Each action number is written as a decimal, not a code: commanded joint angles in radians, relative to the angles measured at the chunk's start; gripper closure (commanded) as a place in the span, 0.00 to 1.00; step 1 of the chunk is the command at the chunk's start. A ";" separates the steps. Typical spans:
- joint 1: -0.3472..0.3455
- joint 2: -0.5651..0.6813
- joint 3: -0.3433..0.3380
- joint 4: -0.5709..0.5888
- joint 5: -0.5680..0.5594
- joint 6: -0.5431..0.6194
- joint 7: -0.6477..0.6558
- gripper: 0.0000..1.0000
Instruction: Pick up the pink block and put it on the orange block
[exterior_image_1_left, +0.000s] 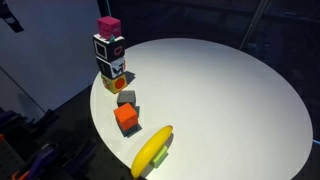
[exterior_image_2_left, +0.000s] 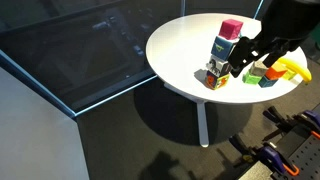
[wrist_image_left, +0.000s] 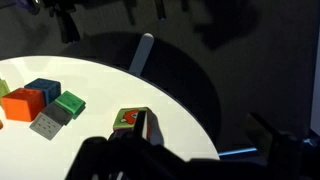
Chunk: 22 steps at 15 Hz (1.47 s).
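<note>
Hand (exterior_image_2_left: 241, 64) hangs high beside the stack (exterior_image_2_left: 222, 48); pink block (exterior_image_2_left: 231, 28) sits on top. The hand is wide open.

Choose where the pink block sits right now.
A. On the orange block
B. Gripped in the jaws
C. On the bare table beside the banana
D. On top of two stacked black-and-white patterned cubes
D: in both exterior views the pink block tops the stacked patterned cubes, while the orange block sits on a blue block with nothing on it.
</note>
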<state>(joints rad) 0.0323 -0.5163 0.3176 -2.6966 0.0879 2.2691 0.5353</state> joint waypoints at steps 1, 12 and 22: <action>0.016 0.002 -0.016 0.001 -0.011 -0.002 0.008 0.00; 0.016 0.002 -0.016 0.001 -0.011 -0.002 0.008 0.00; 0.024 0.002 -0.131 0.054 0.048 -0.032 -0.087 0.00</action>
<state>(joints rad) 0.0397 -0.5163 0.2424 -2.6801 0.0954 2.2690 0.5113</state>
